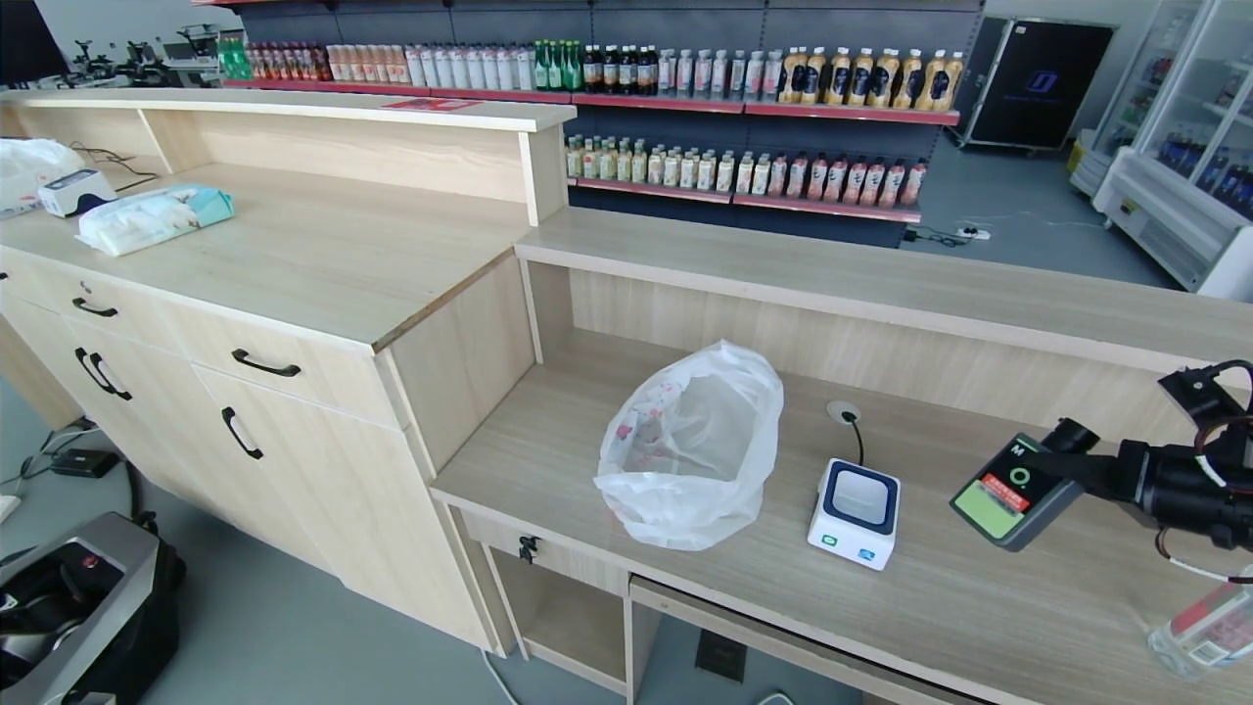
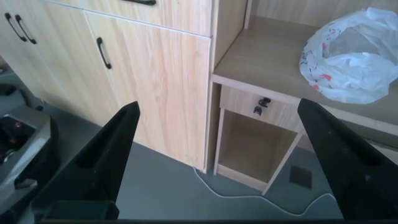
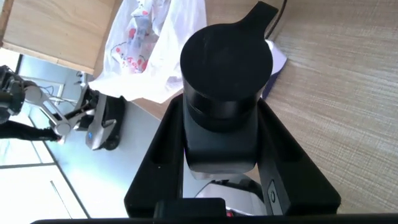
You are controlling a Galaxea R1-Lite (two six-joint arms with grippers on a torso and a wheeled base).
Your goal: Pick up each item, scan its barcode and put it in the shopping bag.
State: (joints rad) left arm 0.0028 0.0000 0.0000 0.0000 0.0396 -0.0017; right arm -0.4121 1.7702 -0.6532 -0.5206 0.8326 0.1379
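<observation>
While the item (image 1: 1013, 490), a dark container with a green label, hangs above the counter (image 1: 979, 607) just right of the scanner (image 1: 854, 512), the right gripper (image 1: 1062, 462) has its fingers closed on it from both sides. So the pick-up looks done and the scan is the step in hand. The label side faces up and toward the camera, not at the scanner's window. The next move likely calls for swinging the item over the window and turning its barcode down to face it. After that comes a short carry left to the bag (image 1: 695, 446), which stands open-mouthed next to the scanner.

The left gripper (image 2: 219, 107) hangs high beside the cabinet, spread wide and empty.

I cannot make out the barcode on any side of the item. A bottle (image 1: 1209, 632) at the counter's near right corner is cut off by the frame edge. Whether the bag holds anything is hard to tell through its plastic.
</observation>
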